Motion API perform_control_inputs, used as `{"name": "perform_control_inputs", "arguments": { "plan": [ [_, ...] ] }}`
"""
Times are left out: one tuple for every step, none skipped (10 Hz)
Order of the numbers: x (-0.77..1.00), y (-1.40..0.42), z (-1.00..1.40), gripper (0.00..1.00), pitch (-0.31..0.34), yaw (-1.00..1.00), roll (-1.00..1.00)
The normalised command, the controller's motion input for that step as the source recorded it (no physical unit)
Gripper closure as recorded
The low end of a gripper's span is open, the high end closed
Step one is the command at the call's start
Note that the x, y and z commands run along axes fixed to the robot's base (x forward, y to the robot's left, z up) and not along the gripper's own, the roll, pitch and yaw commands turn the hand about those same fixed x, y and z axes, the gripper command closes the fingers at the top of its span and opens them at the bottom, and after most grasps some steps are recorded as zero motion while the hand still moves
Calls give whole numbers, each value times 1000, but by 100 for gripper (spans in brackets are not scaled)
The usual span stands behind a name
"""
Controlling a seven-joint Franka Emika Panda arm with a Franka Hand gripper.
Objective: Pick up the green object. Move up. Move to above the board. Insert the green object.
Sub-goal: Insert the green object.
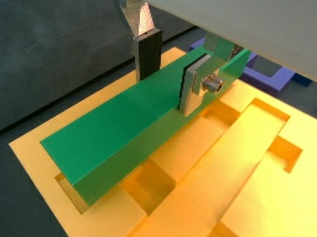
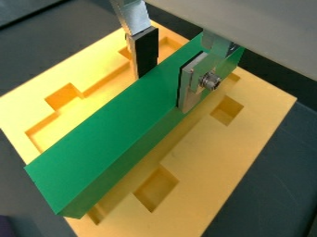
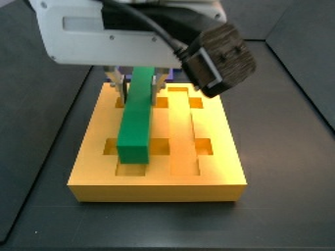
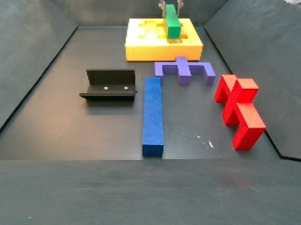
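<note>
Clamping the green object (image 1: pixel 118 125) over the board (image 1: pixel 266 180), the gripper (image 1: pixel 171 67) — purple piece (image 4: pixel 182 68) lies nearby

Wrist views hug the gripper (image 1: pixel 170 67); side views face the board (image 4: pixel 147 46).

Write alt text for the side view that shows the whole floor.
The gripper holds the green object over the board at the far end of a dark floor. Nearer lie a purple piece, a long blue bar, red blocks and the fixture.
</note>
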Motion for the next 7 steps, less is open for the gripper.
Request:
{"name": "perform_control_inputs", "arguments": {
  "plan": [
    [0,-211,-214,100,14,0,271],
    [0,-134,-211,100,66,0,279],
    [0,-163,-286,100,14,0,267],
    [0,-217,-357,100,3,0,223],
    [-57,-106,-371,100,0,0,146],
    [-63,-91,-380,100,0,26,101],
    [0,0,0,100,0,0,0]
  ]
}}
